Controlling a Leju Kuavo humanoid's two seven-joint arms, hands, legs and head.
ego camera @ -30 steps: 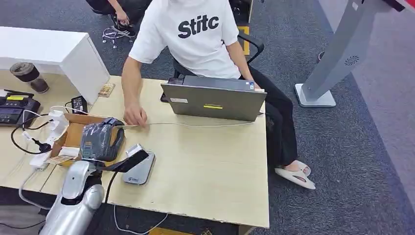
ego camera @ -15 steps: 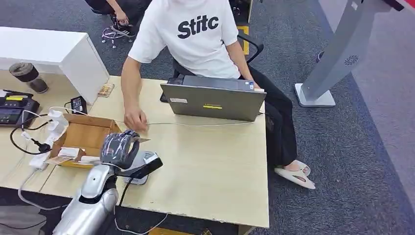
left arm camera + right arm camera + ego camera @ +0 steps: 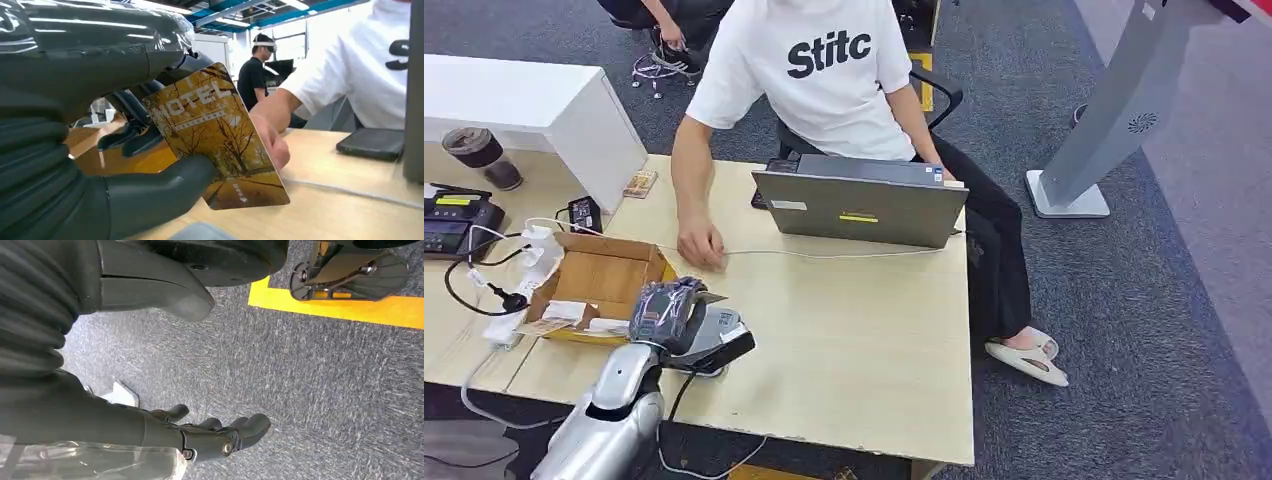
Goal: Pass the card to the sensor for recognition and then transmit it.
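Note:
My left hand [image 3: 667,312] holds a golden hotel card [image 3: 217,137] between thumb and fingers. In the head view the card's edge [image 3: 709,297] pokes out from the hand, just above the grey card sensor [image 3: 716,335] lying on the wooden table [image 3: 854,340]. The hand covers much of the sensor. My right hand [image 3: 220,435] hangs beside my body over grey carpet, fingers loosely apart, holding nothing.
An open cardboard box [image 3: 599,275] with more cards sits left of the hand. A seated person in a white shirt [image 3: 809,70] rests a hand [image 3: 699,243] on the table beside a grey laptop [image 3: 861,207]. Cables and a desk phone [image 3: 459,220] lie at the far left.
My left hand brought the card almost straight down and now hovers lower over the sensor. The person's hand stayed put.

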